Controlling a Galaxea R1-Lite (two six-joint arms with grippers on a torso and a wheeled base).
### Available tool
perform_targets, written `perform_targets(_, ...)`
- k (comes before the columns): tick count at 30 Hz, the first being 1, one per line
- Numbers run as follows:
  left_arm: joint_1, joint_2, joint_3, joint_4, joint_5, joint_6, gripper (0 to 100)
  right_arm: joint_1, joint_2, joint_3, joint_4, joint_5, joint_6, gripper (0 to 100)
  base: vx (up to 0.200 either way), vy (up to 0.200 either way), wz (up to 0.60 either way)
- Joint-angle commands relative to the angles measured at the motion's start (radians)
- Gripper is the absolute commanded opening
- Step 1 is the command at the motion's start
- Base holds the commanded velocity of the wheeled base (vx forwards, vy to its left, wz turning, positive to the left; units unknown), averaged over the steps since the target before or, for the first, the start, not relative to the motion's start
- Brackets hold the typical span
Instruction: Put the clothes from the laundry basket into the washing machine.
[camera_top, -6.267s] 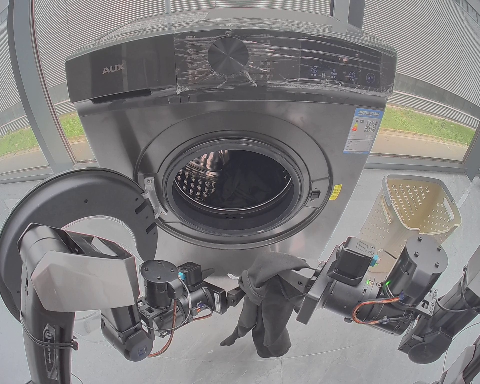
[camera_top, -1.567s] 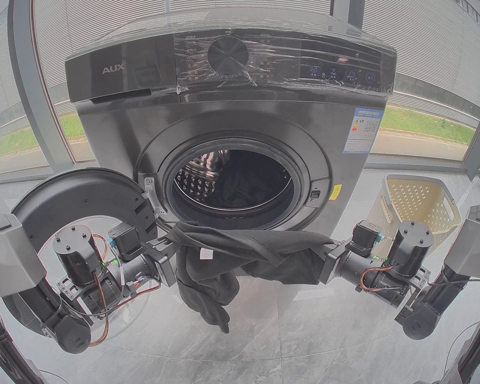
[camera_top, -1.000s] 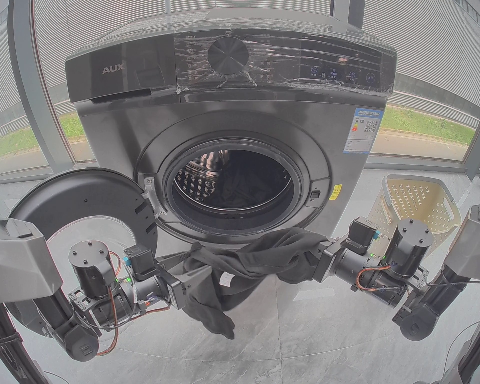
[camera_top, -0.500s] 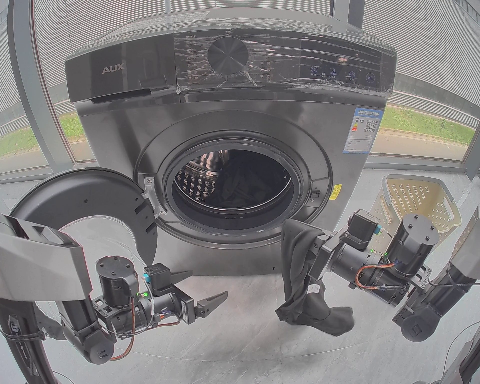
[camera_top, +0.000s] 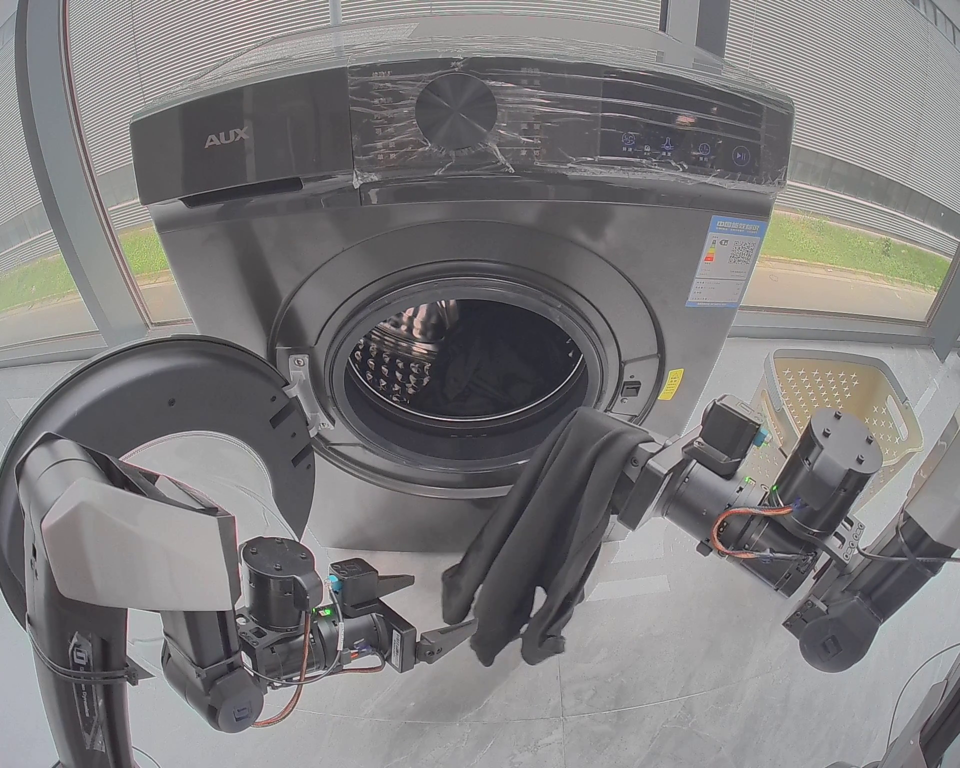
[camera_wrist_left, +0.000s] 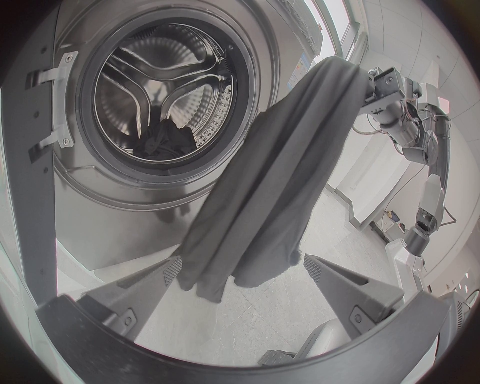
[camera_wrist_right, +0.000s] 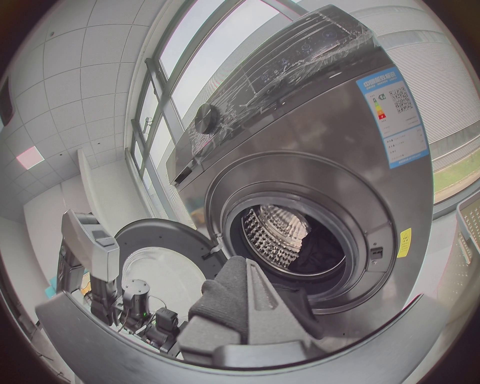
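One dark garment (camera_top: 545, 520) hangs pinched in the right gripper (camera_top: 628, 470), just before the open washing machine (camera_top: 460, 230); the left gripper (camera_top: 444, 605) stands wide apart, near its lower end

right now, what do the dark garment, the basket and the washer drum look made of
The dark garment: soft matte fabric, likely knit cotton; it drapes in limp folds. The laundry basket: cream plastic, probably; rigid walls moulded with rows of small holes. The drum: polished metal, seemingly stainless steel; bright reflections, perforated wall, pressed ribs.
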Motion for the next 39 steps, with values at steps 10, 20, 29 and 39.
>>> perform_targets(10, -0.011, 0.019, -0.002, -0.006, -0.014, 0.001, 100, 0.008, 0.008, -0.054, 0.001, -0.065, -0.002, 0, 0.0, 0.0, 0.0)
perform_targets(20, -0.043, 0.062, -0.048, -0.006, -0.013, 0.015, 100, 0.016, 0.013, -0.067, 0.002, -0.099, -0.004, 0, 0.0, 0.0, 0.0)
perform_targets(29, -0.057, 0.121, -0.1, -0.006, -0.014, 0.018, 100, 0.018, 0.027, -0.091, 0.002, -0.14, -0.004, 0, 0.0, 0.0, 0.0)
perform_targets(39, -0.075, 0.173, -0.178, -0.006, -0.034, 0.018, 100, 0.016, 0.028, -0.091, 0.002, -0.14, -0.004, 0, 0.0, 0.0, 0.0)
